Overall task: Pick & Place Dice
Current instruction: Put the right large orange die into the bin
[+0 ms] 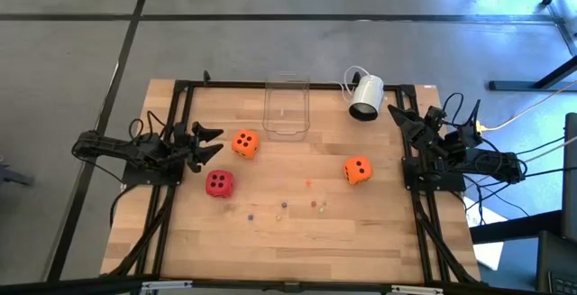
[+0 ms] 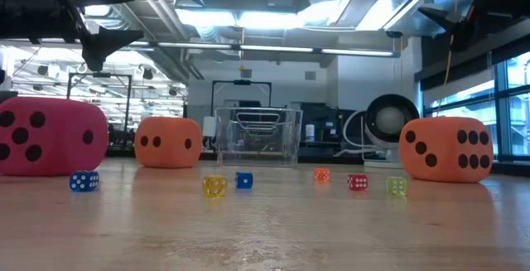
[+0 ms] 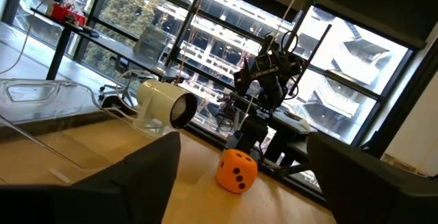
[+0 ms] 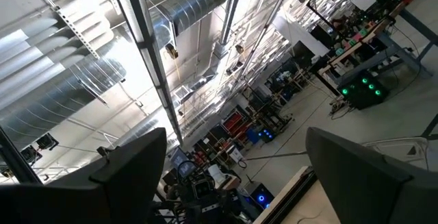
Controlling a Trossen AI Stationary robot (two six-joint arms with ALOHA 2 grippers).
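Wooden table [image 1: 361,241] holds clear container [image 1: 287,108] beside white camera [image 1: 365,97].

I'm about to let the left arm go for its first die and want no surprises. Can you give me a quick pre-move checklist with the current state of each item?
1. Left gripper fingers open, nothing held: ok.
2. Nearest targets, the orange die and the red die, lie free on the table, untouched: ok.
3. Clear container upright, opening free: ok.
4. Small dice scattered in mid-table, apart from the big dice: ok.
5. Right gripper parked at the table's right edge, away from the second orange die: ok.
6. Right fingers empty: ok.
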